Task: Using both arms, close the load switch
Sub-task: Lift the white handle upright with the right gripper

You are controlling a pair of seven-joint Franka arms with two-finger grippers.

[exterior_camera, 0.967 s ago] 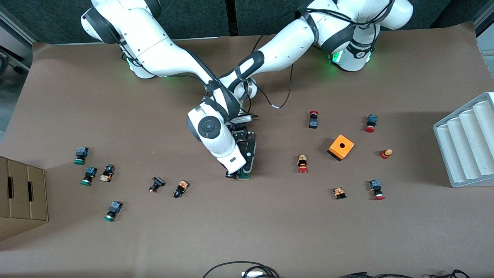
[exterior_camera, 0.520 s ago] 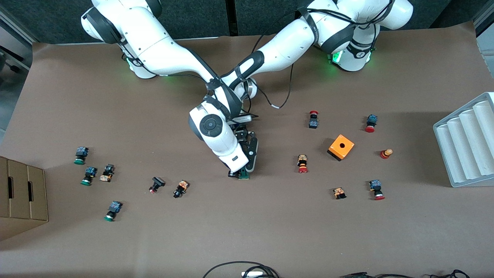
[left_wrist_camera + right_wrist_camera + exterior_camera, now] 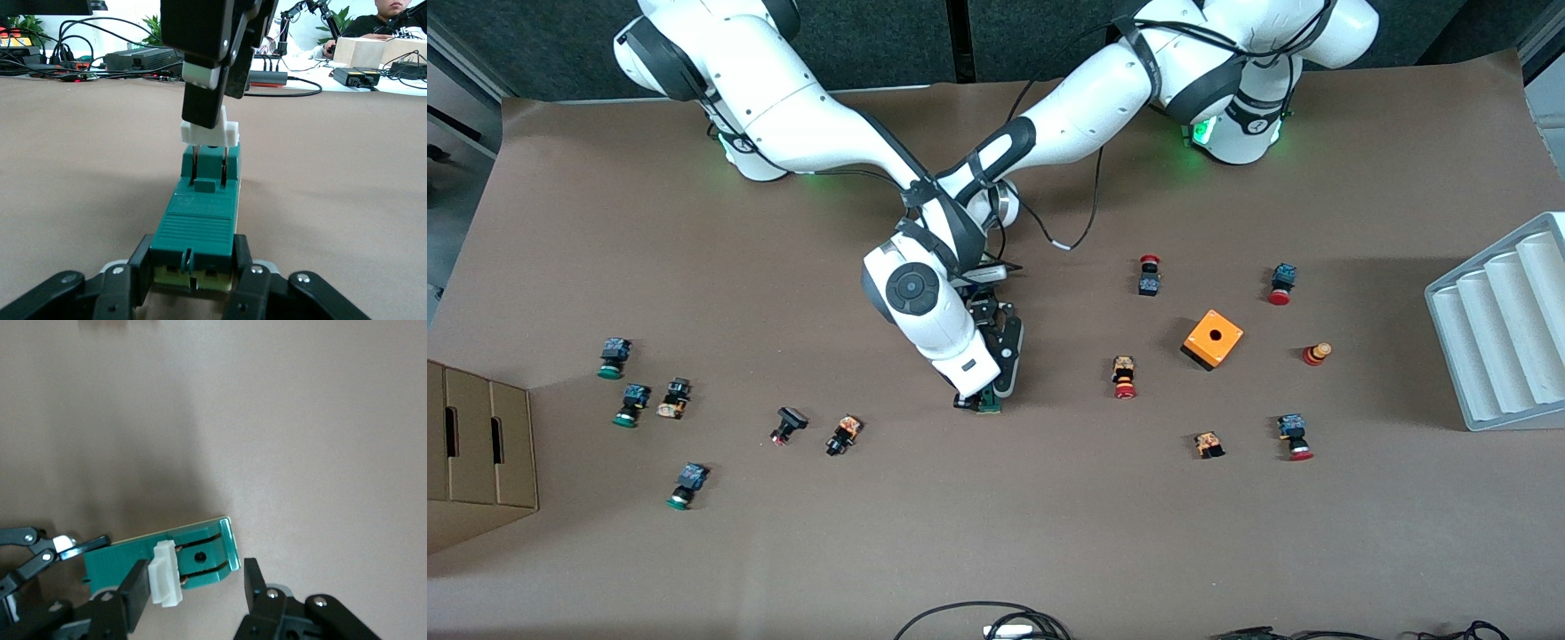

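The load switch (image 3: 989, 406) is a narrow dark-green block lying mid-table, mostly hidden under both hands. My left gripper (image 3: 1000, 378) is shut on the end of the load switch (image 3: 200, 220) that lies farther from the front camera; in the left wrist view the left gripper (image 3: 192, 273) has both fingers pressed against the green sides. My right gripper (image 3: 969, 398) hangs over the other end. In the right wrist view the right gripper (image 3: 195, 587) stands open, one finger against the white tab (image 3: 165, 573), the other just clear of the load switch (image 3: 127, 563). The white tab (image 3: 209, 131) sits under that finger.
An orange cube (image 3: 1212, 338) and several small push-buttons lie toward the left arm's end; more buttons (image 3: 631, 404) lie toward the right arm's end. A grey ribbed tray (image 3: 1503, 329) and a cardboard box (image 3: 480, 453) stand at the table's ends. Cables (image 3: 987, 622) lie at the front edge.
My right hand has shifted a little toward the tray's side, covering more of the green block. The left gripper has kept its grip and place.
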